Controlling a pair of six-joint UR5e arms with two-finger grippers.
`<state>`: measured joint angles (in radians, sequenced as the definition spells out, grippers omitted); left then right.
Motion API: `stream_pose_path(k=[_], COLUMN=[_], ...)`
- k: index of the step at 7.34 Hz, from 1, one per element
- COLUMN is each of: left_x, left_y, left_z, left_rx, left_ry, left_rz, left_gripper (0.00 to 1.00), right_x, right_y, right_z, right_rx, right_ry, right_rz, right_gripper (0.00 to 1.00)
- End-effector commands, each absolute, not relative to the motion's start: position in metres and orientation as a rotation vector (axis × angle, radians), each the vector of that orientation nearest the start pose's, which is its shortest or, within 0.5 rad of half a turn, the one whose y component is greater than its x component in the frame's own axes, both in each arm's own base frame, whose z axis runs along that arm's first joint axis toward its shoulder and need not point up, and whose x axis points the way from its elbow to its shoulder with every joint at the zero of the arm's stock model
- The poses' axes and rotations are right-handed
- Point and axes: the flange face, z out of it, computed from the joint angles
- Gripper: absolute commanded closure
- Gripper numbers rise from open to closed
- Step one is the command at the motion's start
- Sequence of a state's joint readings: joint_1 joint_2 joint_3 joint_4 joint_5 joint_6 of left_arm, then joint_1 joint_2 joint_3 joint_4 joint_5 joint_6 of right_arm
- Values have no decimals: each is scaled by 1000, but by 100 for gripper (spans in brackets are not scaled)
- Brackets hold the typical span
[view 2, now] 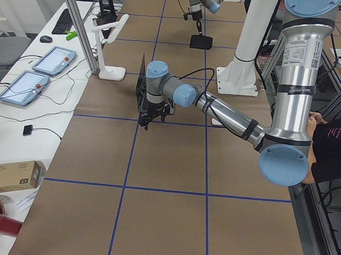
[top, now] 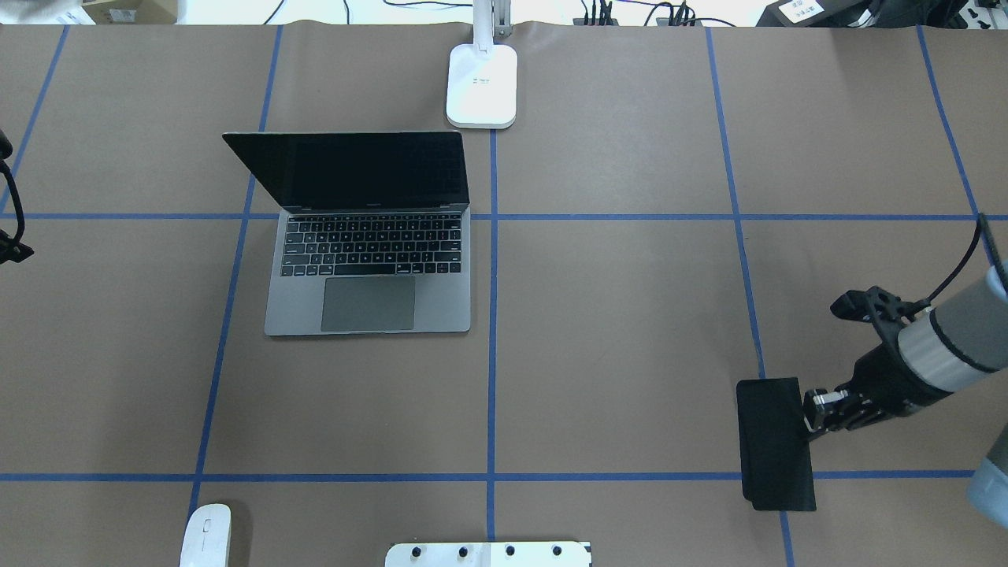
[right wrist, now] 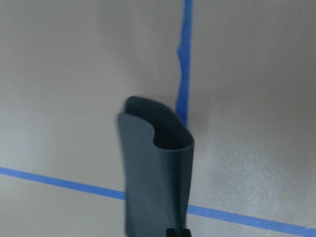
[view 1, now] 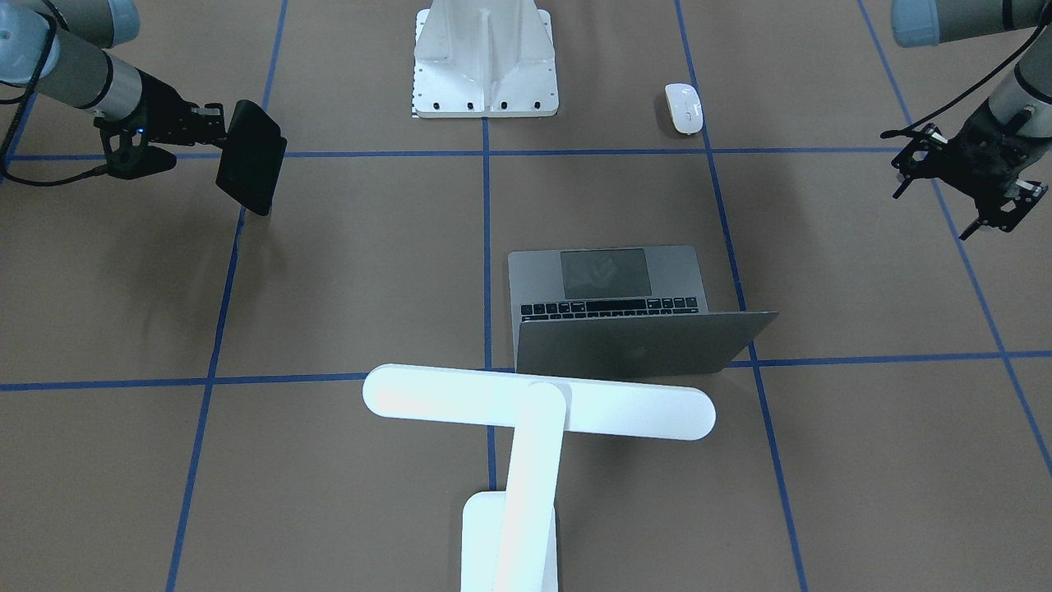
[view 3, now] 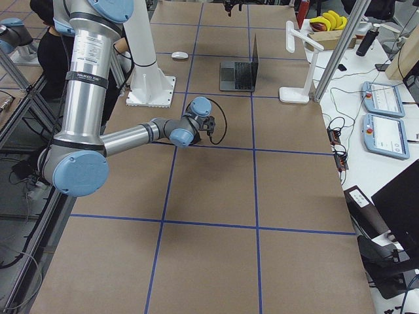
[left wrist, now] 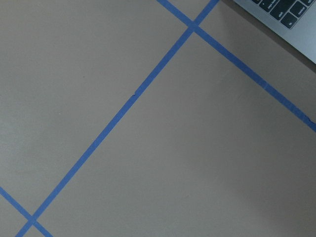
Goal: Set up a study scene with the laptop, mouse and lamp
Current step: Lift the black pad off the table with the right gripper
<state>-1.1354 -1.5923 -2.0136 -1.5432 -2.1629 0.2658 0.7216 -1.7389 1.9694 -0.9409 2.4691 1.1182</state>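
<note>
In the front view we see the lamp (view 1: 538,409) with its bar lying left to right nearer the camera than the open laptop (view 1: 608,284); overhead shows only its base. The right gripper (view 1: 220,123) pinches the black mat (view 1: 251,156); the left gripper (view 1: 933,214) is spread.

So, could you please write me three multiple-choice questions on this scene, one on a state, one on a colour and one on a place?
1. How is the lid of the laptop? A) shut B) open C) removed
2. What colour is the mat in the right gripper? A) white B) black C) blue
3. Where is the mouse? A) on the laptop B) on the mat C) on the table, beside the white pedestal
Answers: 1 B, the screen stands up and the keys show; 2 B, it looks black in every view; 3 C, it lies on bare brown paper.
</note>
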Motion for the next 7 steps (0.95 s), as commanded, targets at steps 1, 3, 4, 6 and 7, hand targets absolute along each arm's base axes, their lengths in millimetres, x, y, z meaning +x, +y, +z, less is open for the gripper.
stream_pose_path(k=[1,3,4,6,7], left_x=[134,127,118,106,106], left_y=[-472,-472,-474,-478,-479], left_z=[445,443,443,449,450], left_rx=[383,371,372,366,361], left_ry=[637,687,692,689,690], left_rz=[803,785,765,735,727], left_gripper=[0,0,0,0,0], right_x=[-258,-270,-282,-298,-305], right_y=[-371,-417,-433,-464,-478], right_z=[407,342,310,268,240], right_rx=[-170,-162,-148,-65,-52], right_ry=[-1229,-1217,-1203,-1134,-1063], right_rz=[-121,-76,-62,-77,-112], right_gripper=[89,89,89,89,89])
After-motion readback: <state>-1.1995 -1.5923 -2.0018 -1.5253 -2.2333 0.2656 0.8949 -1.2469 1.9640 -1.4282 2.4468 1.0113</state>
